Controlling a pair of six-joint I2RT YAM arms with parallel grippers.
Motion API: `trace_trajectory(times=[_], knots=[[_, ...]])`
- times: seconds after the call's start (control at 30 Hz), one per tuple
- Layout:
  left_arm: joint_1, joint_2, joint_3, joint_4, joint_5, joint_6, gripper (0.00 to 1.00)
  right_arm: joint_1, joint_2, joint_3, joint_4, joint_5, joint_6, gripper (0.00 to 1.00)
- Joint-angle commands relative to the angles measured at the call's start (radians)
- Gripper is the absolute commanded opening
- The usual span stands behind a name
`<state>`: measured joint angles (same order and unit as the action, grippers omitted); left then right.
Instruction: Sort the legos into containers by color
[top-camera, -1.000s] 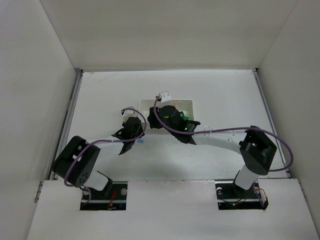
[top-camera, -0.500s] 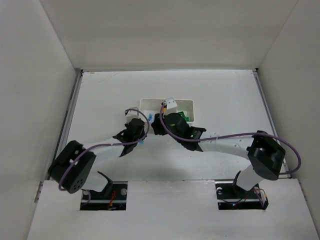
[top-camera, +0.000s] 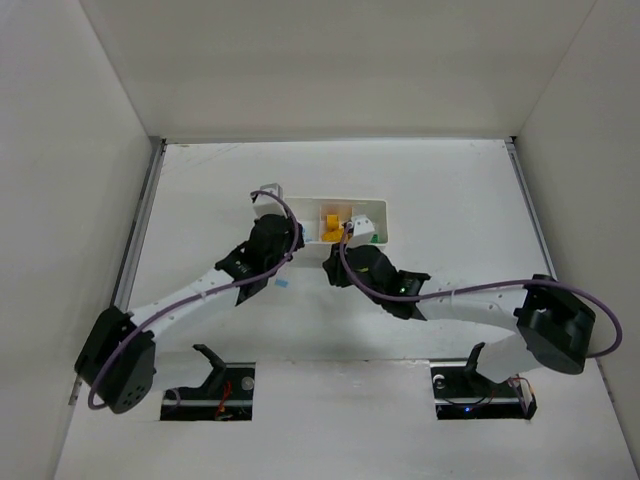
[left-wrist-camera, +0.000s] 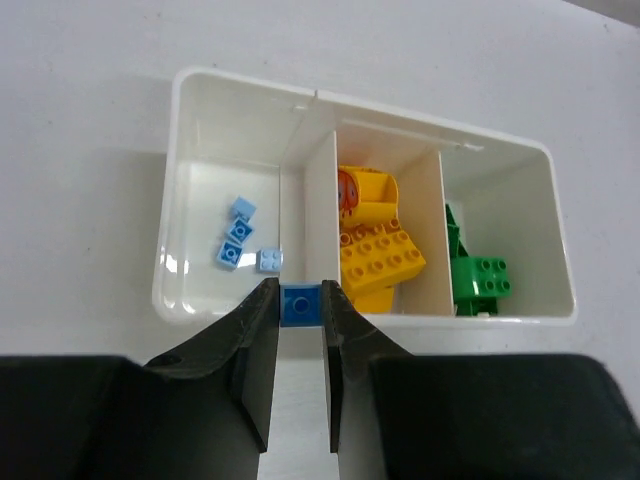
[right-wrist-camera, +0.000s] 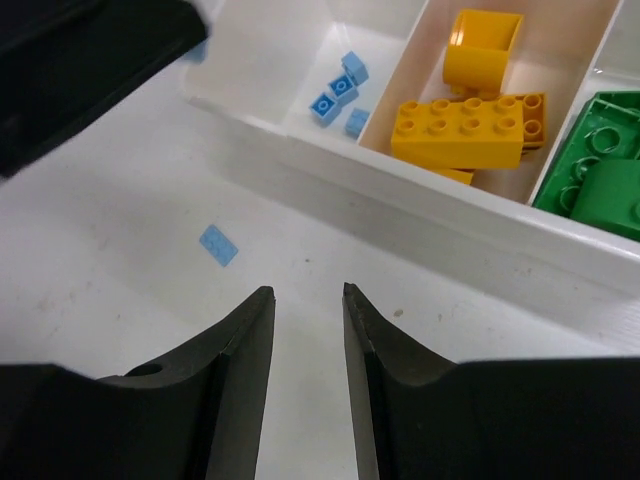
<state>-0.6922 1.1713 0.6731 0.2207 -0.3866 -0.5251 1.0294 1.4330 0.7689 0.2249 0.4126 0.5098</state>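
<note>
The right pincer (right-wrist-camera: 308, 300) has been withdrawn from over the tray (left-wrist-camera: 240, 120) and is held open, empty. A blue lego (left-wrist-camera: 300, 306) is gripped by the left pincer (left-wrist-camera: 300, 298) at the tray's near wall.

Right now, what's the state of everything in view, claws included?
left claw: shut on a blue brick, at the tray's near wall
right claw: open, nothing between its fingers, over the table
tray: upright, three compartments
light blue bricks: loose in the left compartment
yellow bricks: piled in the middle compartment
green bricks: in the right compartment
flat blue piece: lying on the table, outside the tray
</note>
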Motion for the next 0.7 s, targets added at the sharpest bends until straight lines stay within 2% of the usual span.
trace_trajectory(times=[0.0, 0.13, 0.23, 0.43, 0.67], knots=[[0.032, 0.108, 0.088, 0.054, 0.032, 0.045, 0.16, 0.043, -0.013, -0.006, 0.059, -0.003, 0.004, 0.39], [0.069, 0.211, 0.135, 0.089, 0.032, 0.066, 0.22, 0.088, 0.024, 0.006, 0.060, -0.018, -0.030, 0.40], [0.098, 0.231, 0.138, 0.092, 0.038, 0.066, 0.37, 0.096, 0.062, 0.023, 0.077, -0.027, -0.030, 0.40], [0.144, 0.059, 0.025, 0.109, 0.025, 0.030, 0.64, 0.096, 0.203, 0.107, 0.145, -0.171, -0.069, 0.47], [0.240, -0.194, -0.182, 0.065, 0.034, -0.079, 0.83, 0.091, 0.411, 0.265, 0.140, -0.271, -0.166, 0.48]])
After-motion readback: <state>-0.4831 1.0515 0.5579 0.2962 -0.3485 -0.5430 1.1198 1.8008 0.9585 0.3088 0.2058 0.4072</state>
